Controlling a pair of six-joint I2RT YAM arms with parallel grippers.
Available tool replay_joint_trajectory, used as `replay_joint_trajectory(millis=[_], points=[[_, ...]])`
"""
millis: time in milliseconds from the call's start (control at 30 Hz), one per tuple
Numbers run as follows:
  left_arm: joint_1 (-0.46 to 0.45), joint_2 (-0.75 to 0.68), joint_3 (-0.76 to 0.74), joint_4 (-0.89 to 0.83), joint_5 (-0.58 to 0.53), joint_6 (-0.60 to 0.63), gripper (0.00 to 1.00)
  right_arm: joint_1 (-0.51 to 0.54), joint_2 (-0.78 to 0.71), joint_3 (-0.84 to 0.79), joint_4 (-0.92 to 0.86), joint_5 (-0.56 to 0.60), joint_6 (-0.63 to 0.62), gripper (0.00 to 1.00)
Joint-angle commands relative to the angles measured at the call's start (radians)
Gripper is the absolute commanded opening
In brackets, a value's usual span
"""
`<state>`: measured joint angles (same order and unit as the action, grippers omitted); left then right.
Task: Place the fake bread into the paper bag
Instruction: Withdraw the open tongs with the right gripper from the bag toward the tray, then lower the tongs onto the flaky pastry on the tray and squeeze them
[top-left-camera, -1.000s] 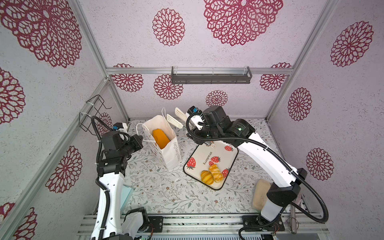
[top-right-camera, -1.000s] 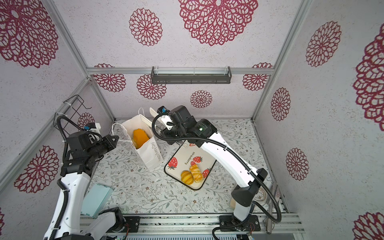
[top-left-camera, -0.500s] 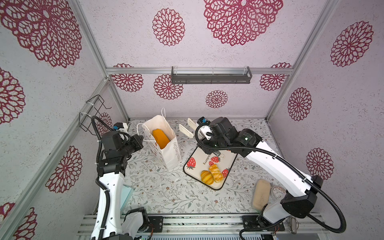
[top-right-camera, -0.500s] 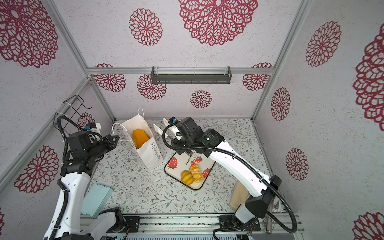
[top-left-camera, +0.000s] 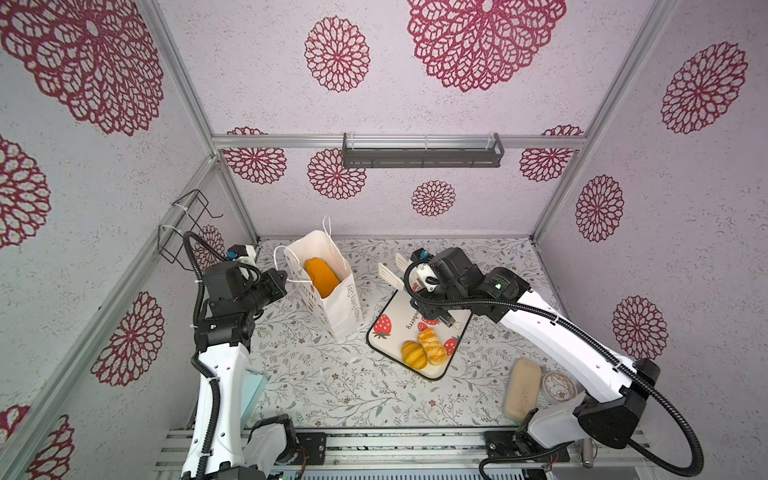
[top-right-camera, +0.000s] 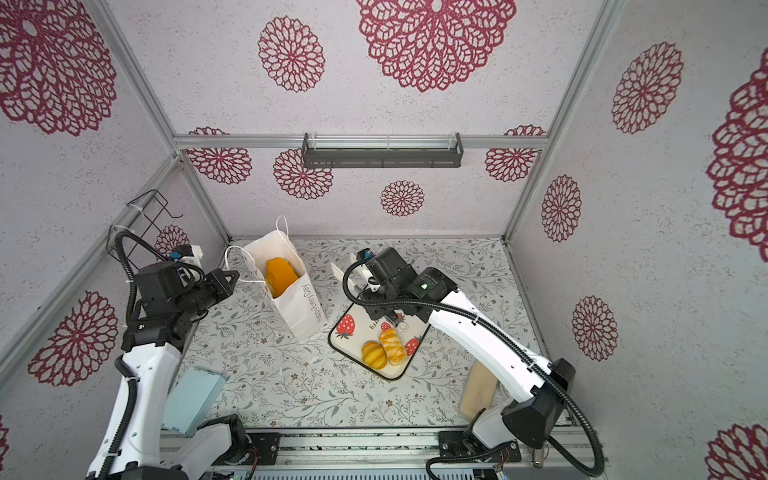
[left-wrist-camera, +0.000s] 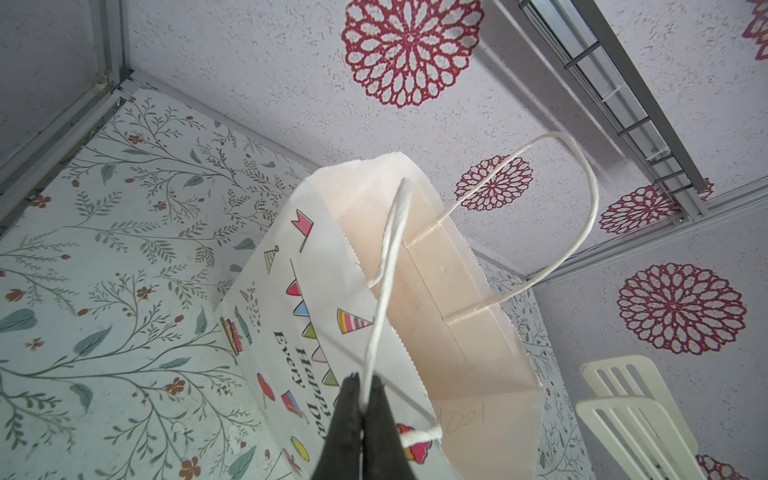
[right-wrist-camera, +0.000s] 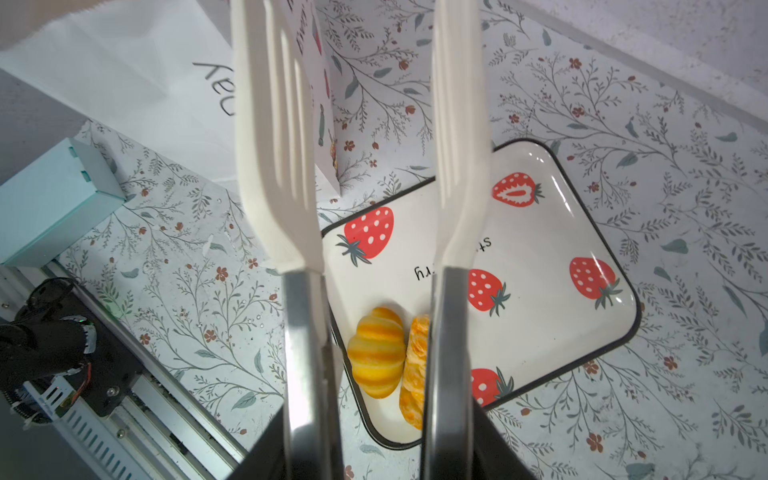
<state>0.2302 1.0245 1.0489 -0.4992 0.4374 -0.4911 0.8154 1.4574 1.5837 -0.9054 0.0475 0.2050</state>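
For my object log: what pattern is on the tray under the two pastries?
The tray: red strawberries on white, dark rim; clearest in the right wrist view.

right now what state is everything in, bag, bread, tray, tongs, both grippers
paper bag, upright, mouth open
bread in bag, one orange piece showing inside
bread on tray, two pieces side by side, untouched
tray, lying flat, mostly bare
tongs, blades apart, empty
left gripper, shut on the bag's cord handle
right gripper, gripping the tongs
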Motion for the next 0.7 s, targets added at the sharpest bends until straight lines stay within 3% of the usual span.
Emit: replay_joint_trajectory(millis=[0, 667], points=[[0.007, 0.009, 0.003, 0.022, 0.007, -0.004, 0.0, -0.026, -0.06, -0.023, -0.023, -0.011, 0.04, 0.49], [0.007, 0.012, 0.0, 0.026, 0.017, -0.006, 0.0, -0.105, -0.157, -0.326, -0.081, -0.102, 0.185, 0.56]])
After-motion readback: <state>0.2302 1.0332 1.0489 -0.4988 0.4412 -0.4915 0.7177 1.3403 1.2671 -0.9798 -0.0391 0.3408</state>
